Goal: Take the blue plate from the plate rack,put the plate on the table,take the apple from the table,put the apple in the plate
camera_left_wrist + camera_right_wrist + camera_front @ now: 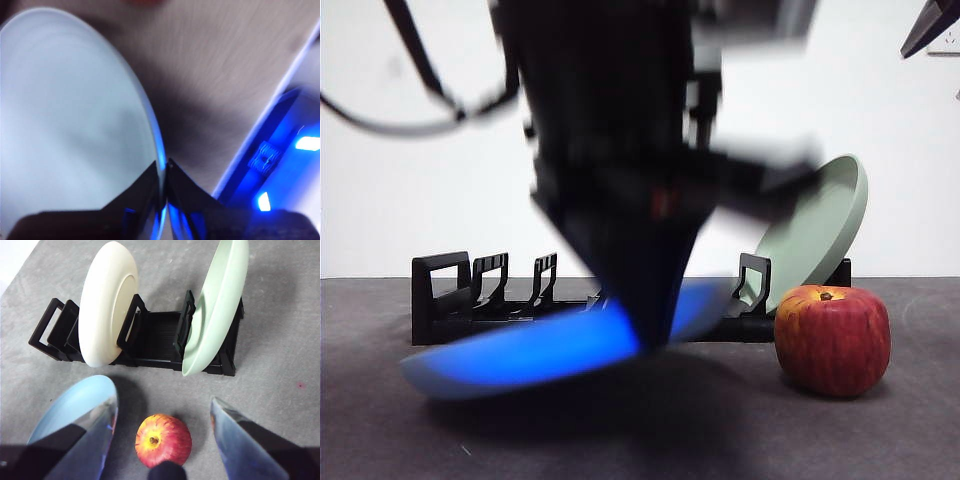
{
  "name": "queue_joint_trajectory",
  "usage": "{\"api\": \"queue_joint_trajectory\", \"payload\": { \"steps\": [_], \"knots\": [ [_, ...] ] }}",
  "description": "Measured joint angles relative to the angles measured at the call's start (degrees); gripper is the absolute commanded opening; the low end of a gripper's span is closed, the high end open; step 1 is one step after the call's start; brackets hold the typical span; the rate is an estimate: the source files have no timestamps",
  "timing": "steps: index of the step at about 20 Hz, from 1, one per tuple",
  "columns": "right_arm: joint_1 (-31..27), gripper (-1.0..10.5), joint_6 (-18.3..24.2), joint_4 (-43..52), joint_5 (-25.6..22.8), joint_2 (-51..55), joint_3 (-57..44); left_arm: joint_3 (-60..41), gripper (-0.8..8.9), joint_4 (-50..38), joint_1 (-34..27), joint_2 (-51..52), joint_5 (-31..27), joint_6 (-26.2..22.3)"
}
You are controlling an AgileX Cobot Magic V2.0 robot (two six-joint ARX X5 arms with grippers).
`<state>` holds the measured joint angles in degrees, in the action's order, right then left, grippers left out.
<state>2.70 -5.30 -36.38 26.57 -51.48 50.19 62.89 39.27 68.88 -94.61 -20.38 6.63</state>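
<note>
The blue plate [520, 355] hangs tilted just above the table [620, 440], in front of the plate rack [450, 300]. My left gripper [655, 335] comes down from above, blurred, and is shut on the plate's rim. In the left wrist view its jaws pinch that rim [162, 172], with the plate [75, 115] spreading to one side. The red apple [832, 340] stands on the table at the right, apart from the plate. My right gripper [164, 401] hovers open high above the apple [163, 440], holding nothing. The blue plate [75, 405] shows partly behind one of its jaws.
A sage-green plate [815, 235] leans in the rack's right end, just behind the apple. A cream-white plate [107, 302] stands upright in the rack [155, 337] beside the green plate [217, 305]. The right arm shows as a dark tip [930, 25] at the top right.
</note>
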Motion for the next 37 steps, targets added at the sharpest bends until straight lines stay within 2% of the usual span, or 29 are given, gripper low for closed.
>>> {"api": "queue_joint_trajectory", "payload": {
  "steps": [5,6,8,9,11,12,14,16,21,24,28,33,37],
  "knots": [
    [0.0,3.2,0.0,-0.1,0.0,0.0,0.0,0.0,0.16,-0.4,-2.8,-2.4,1.5,-1.7],
    [0.0,3.2,0.0,-0.3,0.0,0.0,0.0,0.0,1.14,-0.3,-2.9,-2.4,1.6,-1.7],
    [0.0,3.2,0.0,-1.3,0.3,0.0,0.0,0.0,4.33,1.3,-3.2,-2.3,2.8,-1.7],
    [0.2,3.2,0.0,-1.4,0.3,0.0,0.0,0.2,4.91,2.3,-3.3,-2.3,3.3,-1.7],
    [0.9,3.4,0.0,-1.4,0.3,0.0,0.0,2.1,4.91,4.0,-3.5,-2.3,5.7,-1.7],
    [1.6,4.0,0.0,-1.3,0.4,0.0,0.0,3.9,4.91,5.2,-3.6,-2.1,6.9,-1.5],
    [3.0,4.5,0.0,-1.3,0.2,0.0,0.0,8.4,4.91,7.8,-3.6,-0.7,7.1,-1.4],
    [4.9,4.5,0.0,-1.3,-0.3,-0.1,0.0,13.8,4.91,9.0,-3.6,2.5,6.8,-1.5],
    [12.7,5.2,0.3,-1.4,-8.8,-5.6,2.4,29.6,4.91,11.1,-6.2,13.0,0.1,-4.4],
    [19.3,5.1,1.0,-1.4,-16.1,-11.8,4.5,36.2,4.9,11.5,-10.4,19.3,-3.1,-6.7],
    [25.1,5.1,2.2,-1.5,-23.6,-20.8,4.7,36.7,4.9,13.6,-19.6,27.1,-3.3,-7.6],
    [26.8,5.0,2.3,-0.2,-23.8,-30.9,4.7,36.7,4.9,20.6,-30.9,31.5,-3.5,-7.7],
    [27.0,5.0,2.3,0.1,-23.7,-37.5,4.7,36.6,4.9,23.3,-34.8,31.2,-3.4,-7.7]
  ]
}}
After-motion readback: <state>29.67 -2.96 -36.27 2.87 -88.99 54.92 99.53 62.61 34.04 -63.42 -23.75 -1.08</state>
